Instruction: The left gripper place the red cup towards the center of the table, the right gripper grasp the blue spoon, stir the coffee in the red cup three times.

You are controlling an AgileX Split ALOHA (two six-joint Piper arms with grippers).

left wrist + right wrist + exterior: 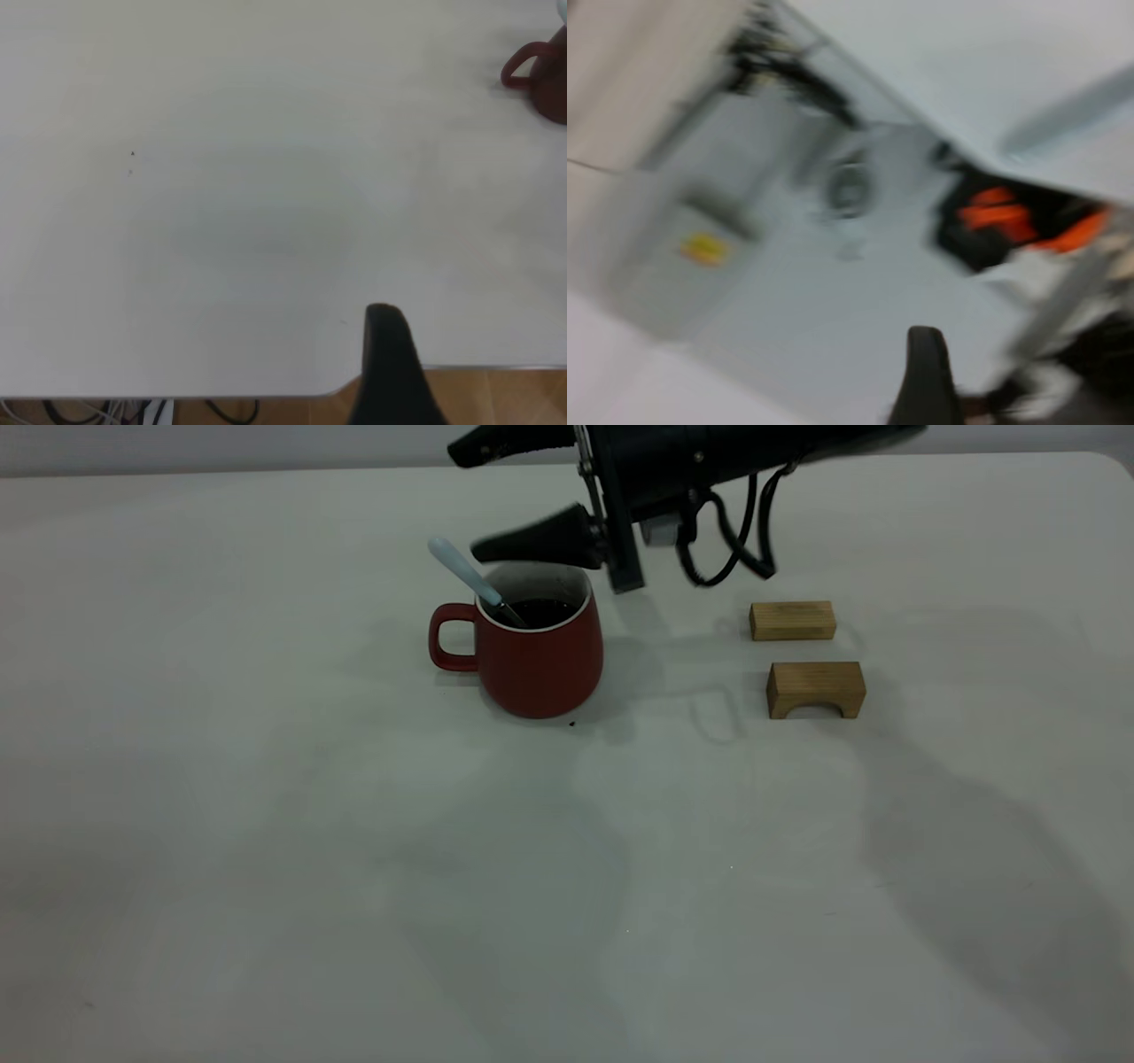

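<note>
Exterior: red cup (539,657) sits mid-tabletop (266,824), nearer the far edge, handle toward the left edge. Blue spoon (467,577) stands in the coffee (540,612), leaning on the cup rim, handle free. Right end effector (500,500) hangs above and just behind the cup, fingers spread, pinching nothing. Two wooden blocks (804,657) sit toward the right edge, apart from the cup. My read: cup placement is done and the spoon has been let go in the cup; I can't judge the stir count from here. If stirring remains, next I need to close on the handle's upper end without tipping the cup.

Left wrist: left end effector (390,372) is parked over the tabletop's edge near a rounded corner, well apart from the cup (540,75). One fingertip shows; can't tell whether it's spread. Only this view shows that arm.

Right wrist: blurred, aimed off the tabletop, one finger (926,376) visible. No cup, no spoon here.
</note>
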